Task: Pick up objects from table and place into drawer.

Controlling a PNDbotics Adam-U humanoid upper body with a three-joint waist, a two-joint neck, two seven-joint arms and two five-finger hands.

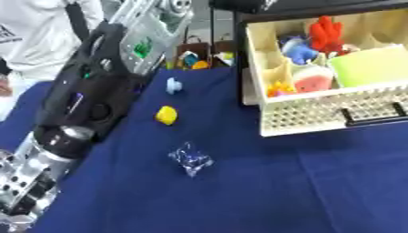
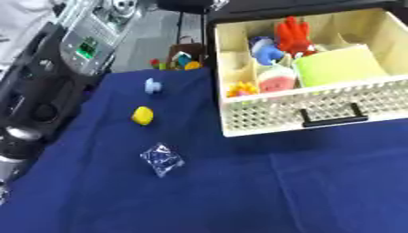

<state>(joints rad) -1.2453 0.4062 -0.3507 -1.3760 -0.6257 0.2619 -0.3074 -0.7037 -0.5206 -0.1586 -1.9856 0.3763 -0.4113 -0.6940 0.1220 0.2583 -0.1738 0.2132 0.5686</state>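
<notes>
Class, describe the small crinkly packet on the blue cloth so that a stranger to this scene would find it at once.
Start at the cream drawer standing open on the blue tablecloth, then look to its left, where three small things lie in a line. The packet is the nearest one, below the yellow piece and the pale blue piece. It alone is shiny, crumpled and see-through.

blue cloth (image 1: 263,191) — yellow piece (image 1: 165,115), pale blue piece (image 1: 173,85), clear packet (image 1: 190,159) | open drawer (image 1: 318,116) at right — holds toys | left arm (image 1: 76,109) at left edge
</notes>
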